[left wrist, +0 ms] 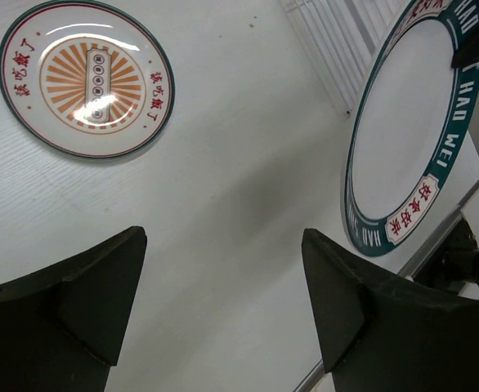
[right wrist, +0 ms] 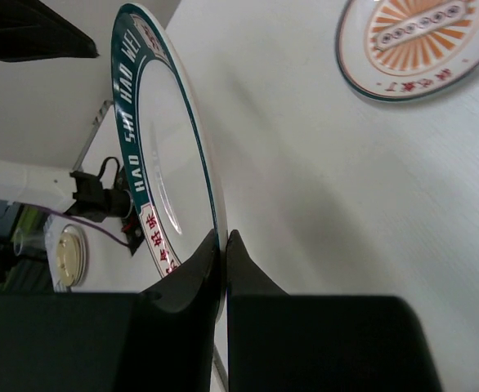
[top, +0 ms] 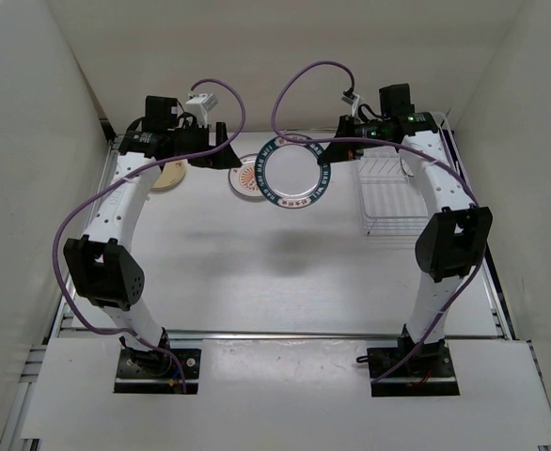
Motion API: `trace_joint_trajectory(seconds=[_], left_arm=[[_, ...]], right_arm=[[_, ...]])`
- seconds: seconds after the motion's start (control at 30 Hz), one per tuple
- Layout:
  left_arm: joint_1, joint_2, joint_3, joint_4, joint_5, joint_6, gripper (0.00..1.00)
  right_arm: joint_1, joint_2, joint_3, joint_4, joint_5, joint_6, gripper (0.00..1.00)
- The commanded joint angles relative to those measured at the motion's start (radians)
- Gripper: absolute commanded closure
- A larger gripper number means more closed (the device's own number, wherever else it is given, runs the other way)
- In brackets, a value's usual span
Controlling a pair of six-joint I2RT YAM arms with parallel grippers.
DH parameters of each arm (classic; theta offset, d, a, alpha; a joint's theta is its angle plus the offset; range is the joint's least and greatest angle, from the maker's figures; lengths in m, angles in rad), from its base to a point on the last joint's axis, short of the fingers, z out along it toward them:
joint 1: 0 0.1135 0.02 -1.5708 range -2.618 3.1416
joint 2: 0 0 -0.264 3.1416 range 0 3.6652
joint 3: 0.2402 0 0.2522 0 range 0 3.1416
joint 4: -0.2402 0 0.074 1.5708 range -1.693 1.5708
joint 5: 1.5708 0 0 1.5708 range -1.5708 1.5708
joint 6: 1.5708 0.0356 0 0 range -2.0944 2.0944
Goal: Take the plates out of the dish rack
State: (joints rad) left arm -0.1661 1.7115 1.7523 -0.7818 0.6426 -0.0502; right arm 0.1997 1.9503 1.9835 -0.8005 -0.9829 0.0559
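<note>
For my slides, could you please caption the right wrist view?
Right jaws pinch the rim of the teal-ringed plate; an orange-rayed plate lies flat on the table.

The teal-rimmed plate (top: 295,173) is white inside, its band lettered white and red. The rayed plate (left wrist: 86,77) — orange rays, red characters, dark edge line.

Bright, even light from above fills the white enclosure. Soft, faint shadows lie on the table (top: 257,282) near its middle. White glare streaks the orange-rayed plate (left wrist: 87,77), and a fainter sheen crosses the ringed plate (right wrist: 170,163). The dark fingers (left wrist: 76,318) of the left gripper (left wrist: 223,261) look slightly soft.
</note>
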Motion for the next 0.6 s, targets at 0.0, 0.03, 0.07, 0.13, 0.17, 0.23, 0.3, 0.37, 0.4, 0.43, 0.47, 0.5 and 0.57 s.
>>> trace_joint_trajectory(seconds=[0.0, 0.03, 0.07, 0.13, 0.17, 0.23, 0.3, 0.37, 0.4, 0.43, 0.47, 0.5, 0.57], left_arm=[[-0.004, -0.038, 0.001, 0.018, -0.072, -0.016, 0.14], [-0.004, -0.038, 0.01, 0.018, -0.051, -0.016, 0.15], [-0.004, -0.029, 0.01, 0.018, -0.014, -0.016, 0.15], [-0.004, -0.029, 0.019, 0.018, 0.166, 0.004, 0.14], [-0.004, -0.029, 0.019, 0.018, 0.231, 0.004, 0.1], [-0.004, -0.029, 0.01, 0.018, 0.42, 0.015, 0.06], [-0.004, -0.02, -0.003, 0.018, 0.482, 0.015, 0.02], [-0.004, -0.01, -0.017, 0.018, 0.476, 0.004, 0.02], [-0.004, -0.01, -0.026, 0.018, 0.46, 0.004, 0.02], [-0.004, 0.0, -0.027, 0.018, 0.451, 0.004, 0.02], [-0.004, 0.0, -0.036, 0.018, 0.436, 0.004, 0.02], [-0.004, 0.0, -0.036, 0.018, 0.427, 0.004, 0.02], [-0.004, 0.019, -0.036, 0.018, 0.414, 0.004, 0.02]], right_arm=[[-0.02, -0.071, -0.009, -0.005, 0.018, -0.036, 1.0], [-0.02, -0.071, -0.009, -0.005, 0.027, -0.047, 1.0], [-0.02, -0.071, -0.009, -0.005, 0.027, -0.047, 1.0], [-0.02, -0.071, -0.009, -0.005, 0.027, -0.047, 1.0], [-0.011, -0.061, 0.004, -0.005, 0.038, -0.047, 1.0], [0.0, -0.05, 0.017, -0.005, 0.038, -0.047, 1.0], [0.0, -0.031, 0.029, 0.004, 0.038, -0.047, 1.0], [0.01, -0.031, 0.041, 0.004, 0.038, -0.037, 1.0], [0.021, -0.019, 0.054, 0.004, 0.038, -0.037, 1.0], [0.021, -0.019, 0.054, 0.004, 0.038, -0.037, 1.0], [0.021, -0.019, 0.063, 0.004, 0.038, -0.028, 1.0], [0.021, -0.019, 0.063, 0.014, 0.038, -0.028, 1.0], [0.021, -0.019, 0.063, 0.014, 0.038, -0.018, 1.0]])
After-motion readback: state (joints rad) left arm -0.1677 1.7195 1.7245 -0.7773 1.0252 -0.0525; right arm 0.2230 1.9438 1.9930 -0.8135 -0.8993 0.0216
